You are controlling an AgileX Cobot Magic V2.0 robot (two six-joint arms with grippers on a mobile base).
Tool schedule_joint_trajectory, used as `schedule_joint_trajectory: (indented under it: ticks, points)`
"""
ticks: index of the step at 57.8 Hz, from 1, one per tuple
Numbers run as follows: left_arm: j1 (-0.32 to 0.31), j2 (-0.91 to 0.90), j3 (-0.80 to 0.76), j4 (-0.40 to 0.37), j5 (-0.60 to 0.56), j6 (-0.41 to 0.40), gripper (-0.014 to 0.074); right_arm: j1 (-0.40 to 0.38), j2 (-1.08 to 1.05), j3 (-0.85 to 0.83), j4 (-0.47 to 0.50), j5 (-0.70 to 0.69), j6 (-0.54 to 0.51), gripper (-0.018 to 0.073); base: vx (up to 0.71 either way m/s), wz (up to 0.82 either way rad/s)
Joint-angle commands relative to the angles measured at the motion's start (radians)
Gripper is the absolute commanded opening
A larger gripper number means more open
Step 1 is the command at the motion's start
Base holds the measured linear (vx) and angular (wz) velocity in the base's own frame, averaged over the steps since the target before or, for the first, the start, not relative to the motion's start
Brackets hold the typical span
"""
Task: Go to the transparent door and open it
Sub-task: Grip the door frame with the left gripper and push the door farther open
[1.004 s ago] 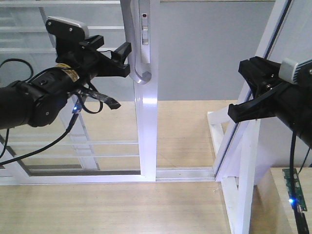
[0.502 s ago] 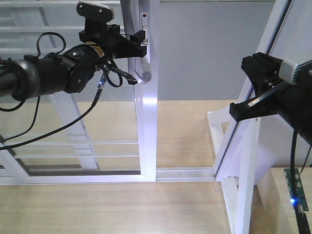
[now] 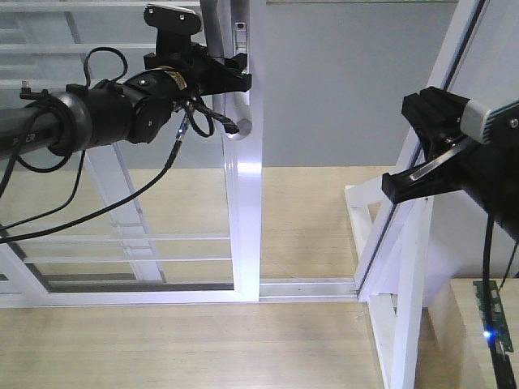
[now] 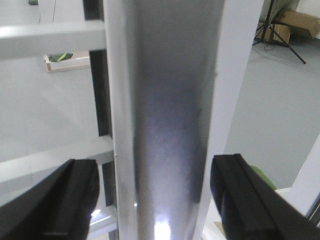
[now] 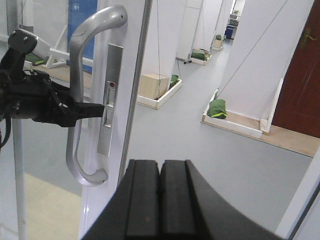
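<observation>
Approach looked done: left gripper, jaws apart, straddled the curved silver-grey pull handle on the white-framed clear-glass sliding door. Clamping and sliding remained. Right gripper pressed together, away from the door.

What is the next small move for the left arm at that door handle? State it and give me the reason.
Probably close the left gripper on the handle. Its fingers stand open on either side of the silver bar, so it looks lined up but has no grip yet. Only once it is clamped could it likely slide the transparent door along its track.
</observation>
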Motion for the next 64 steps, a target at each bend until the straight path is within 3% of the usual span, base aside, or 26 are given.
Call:
schedule_joint_trajectory:
  ticks: [1, 17, 41, 64]
  points:
    - [-0.005, -0.061, -0.039, -0.012, -0.077, -0.006, 0.047, -0.004, -0.016, -0.03, -0.012, -0.081, -0.012, -0.0006, 0.0, 0.0]
    - [-0.005, -0.067, -0.039, -0.012, -0.068, -0.006, -0.0003, -0.004, -0.016, -0.03, -0.012, -0.081, -0.012, -0.0006, 0.0, 0.0]
    - [0.011, -0.167, -0.039, -0.01, 0.097, 0.001, -0.0001, -0.004, -0.016, -0.03, -0.012, -0.081, -0.012, -0.0006, 0.0, 0.0]
    - [0.079, -0.21, -0.039, -0.011, 0.118, 0.001, -0.0001, -0.004, -0.016, -0.03, -0.012, -0.081, -0.012, -0.0006, 0.0, 0.0]
